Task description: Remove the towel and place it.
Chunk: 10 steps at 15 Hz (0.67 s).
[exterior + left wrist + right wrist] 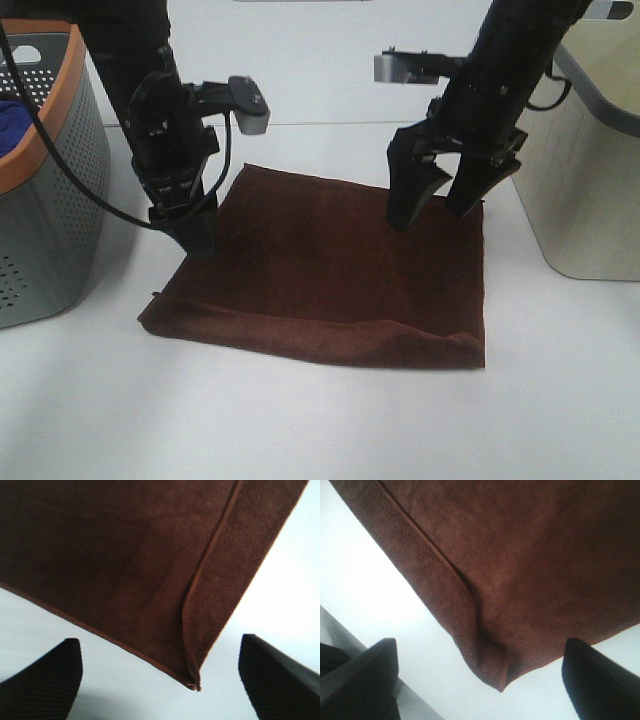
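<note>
The dark brown towel [330, 270] lies folded flat on the white table [300, 420], between the two baskets. My left gripper [196, 236] is open and hangs over the towel's near left corner. In the left wrist view that corner [192, 680] lies between the spread fingers [45, 680], untouched. My right gripper [431, 213] is open above the towel's near right corner. In the right wrist view that corner [495, 672] sits between the two fingers [600, 680], and neither touches it. Neither gripper holds anything.
A grey perforated basket with an orange rim [45, 190] stands at the left and holds a blue cloth [15, 115]. A beige basket with a grey rim [590, 180] stands at the right. Both baskets stand close to the towel's sides.
</note>
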Available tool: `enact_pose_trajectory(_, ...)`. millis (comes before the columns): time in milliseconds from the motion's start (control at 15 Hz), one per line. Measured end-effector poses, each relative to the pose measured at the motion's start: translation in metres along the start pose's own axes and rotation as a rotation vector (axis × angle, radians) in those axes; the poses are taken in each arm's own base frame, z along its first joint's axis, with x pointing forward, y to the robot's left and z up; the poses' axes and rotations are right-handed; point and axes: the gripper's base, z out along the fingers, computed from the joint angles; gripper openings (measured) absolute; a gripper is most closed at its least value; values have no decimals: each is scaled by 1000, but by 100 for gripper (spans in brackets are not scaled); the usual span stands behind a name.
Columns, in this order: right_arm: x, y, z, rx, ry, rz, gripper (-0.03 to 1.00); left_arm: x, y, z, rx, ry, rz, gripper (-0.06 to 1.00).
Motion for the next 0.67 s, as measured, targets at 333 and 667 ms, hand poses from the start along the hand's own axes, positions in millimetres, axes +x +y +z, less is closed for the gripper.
enact_pose_trajectory(333,-13,21,-94,143,-235,-116,87,-9,-3,-82,-260,-265,-133,80)
enact_pose_trajectory(667,9,20,-165,377,-398,54,87,18,-4,-152,-502,-368,-518,86)
